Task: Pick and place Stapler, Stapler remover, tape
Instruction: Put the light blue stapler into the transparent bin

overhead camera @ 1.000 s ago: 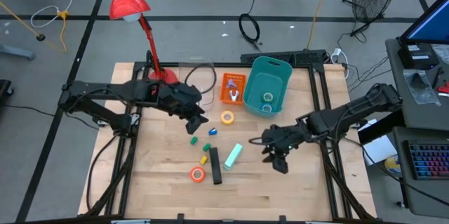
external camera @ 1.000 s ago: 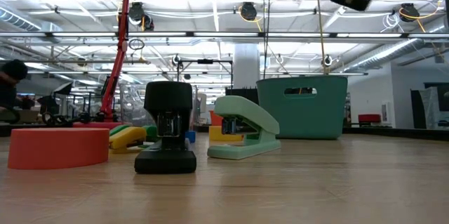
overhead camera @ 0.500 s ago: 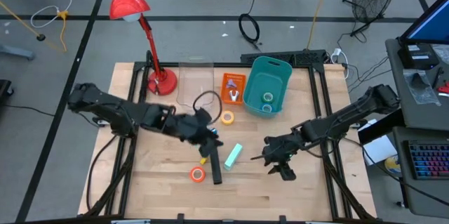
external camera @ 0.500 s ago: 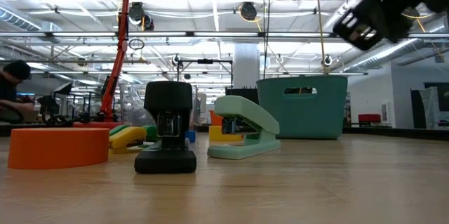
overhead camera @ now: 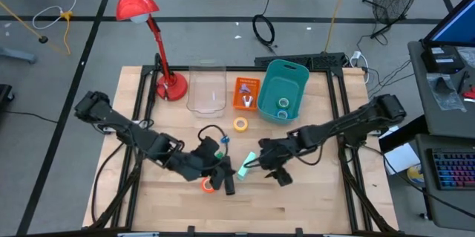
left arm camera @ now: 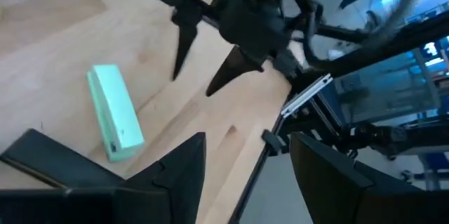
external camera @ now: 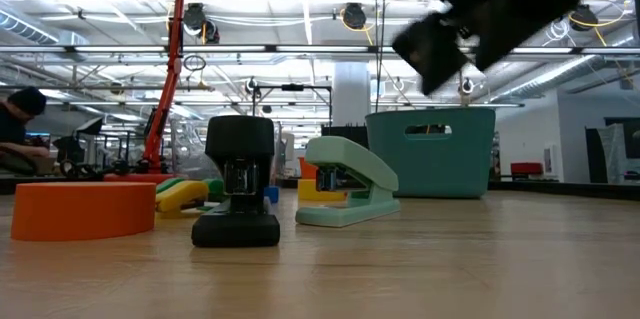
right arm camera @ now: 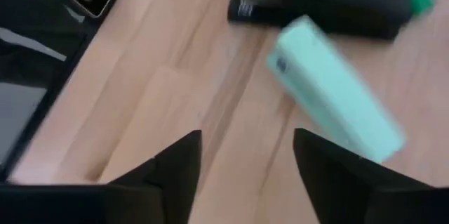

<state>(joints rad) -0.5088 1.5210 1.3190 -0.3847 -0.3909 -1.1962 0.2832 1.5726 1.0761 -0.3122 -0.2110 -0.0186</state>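
A mint-green stapler [overhead camera: 246,164] and a black stapler [overhead camera: 228,179] lie side by side on the wooden table, with an orange tape roll [overhead camera: 208,185] just left of them. A yellow tape roll [overhead camera: 240,124] lies farther back, and another roll [overhead camera: 283,104] lies inside the teal bin [overhead camera: 284,81]. My left gripper [overhead camera: 221,170] hangs open above the black stapler [left arm camera: 42,164]. My right gripper [overhead camera: 260,167] hangs open just right of the mint stapler [right arm camera: 337,108], above the table. Which thing is the stapler remover I cannot tell.
An orange tray [overhead camera: 246,93] and a clear box [overhead camera: 206,88] stand at the back beside the teal bin. A red desk lamp [overhead camera: 141,14] rises from the back left. Bare wood lies along the near edge and right of the right gripper.
My left gripper has swung from the back middle toward the near edge, ending over the staplers, and its wrist has rolled. My right gripper has come down and moved left toward the mint stapler, also rolling. The staplers and tape rolls have stayed put.
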